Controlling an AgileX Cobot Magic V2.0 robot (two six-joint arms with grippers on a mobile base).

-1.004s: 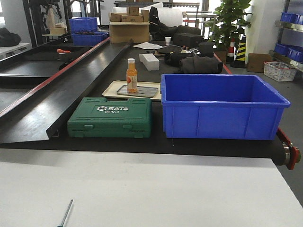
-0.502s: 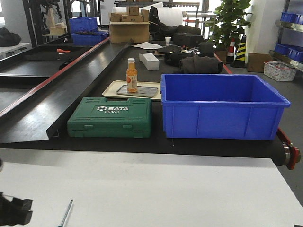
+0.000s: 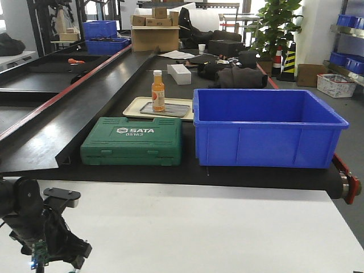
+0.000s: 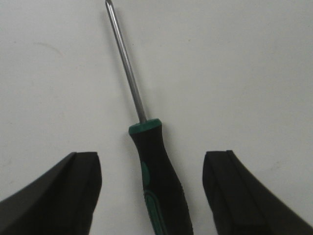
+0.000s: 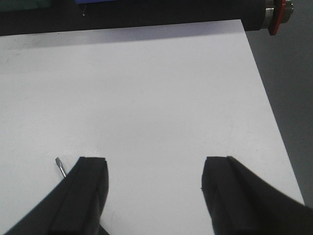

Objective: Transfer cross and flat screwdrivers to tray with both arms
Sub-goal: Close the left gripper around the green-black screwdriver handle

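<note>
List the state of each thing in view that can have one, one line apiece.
left gripper: open, jaws either side of the screwdriver handle, not gripping.
right gripper: open, empty.
screwdriver: lying flat on the white table, ungrasped.
green tool case: shut.
orange bottle: upright, capped, standing on the tray.
blue bin: upright, no lid.
</note>
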